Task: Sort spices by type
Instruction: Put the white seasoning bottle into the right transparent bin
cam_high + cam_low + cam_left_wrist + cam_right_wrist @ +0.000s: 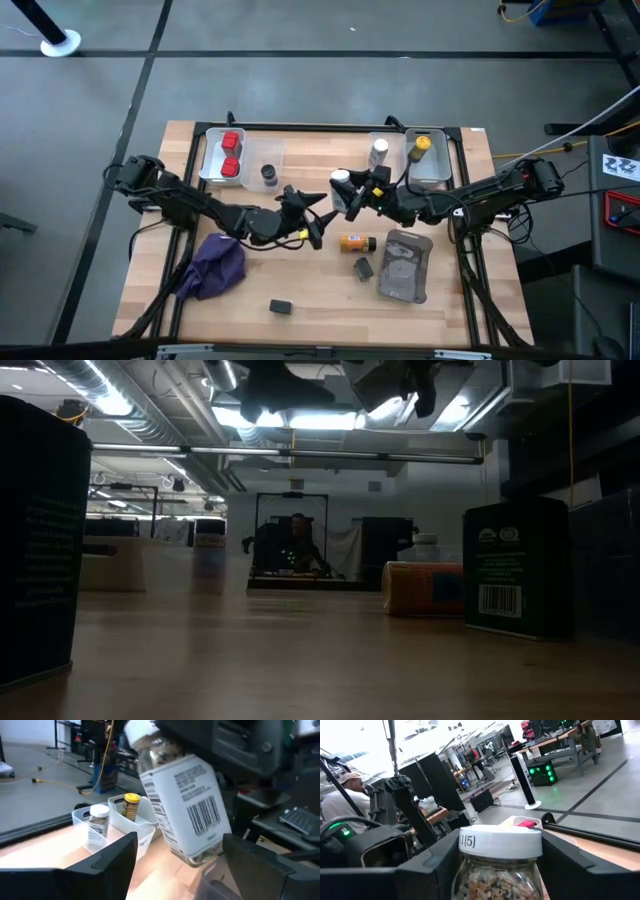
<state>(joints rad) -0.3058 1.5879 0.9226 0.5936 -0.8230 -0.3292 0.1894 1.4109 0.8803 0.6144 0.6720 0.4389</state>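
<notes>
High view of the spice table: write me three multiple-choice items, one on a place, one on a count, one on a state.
1. Where are the two red cubes?
A. In the leftmost clear bin
B. Loose on the wood mid-table
C. On the floor

2. How many small dark grey blocks lie outside the bins?
A. One
B. Two
C. Four

3. What is the right gripper doing?
A. Open and empty
B. Shut on a white-capped bottle
C. Out of view

Key: 1 A, both cubes sit inside that bin's walls. 2 B, one block lies beside the pouch and one near the table's front edge. 3 B, the right wrist view shows the bottle between its fingers.
</notes>
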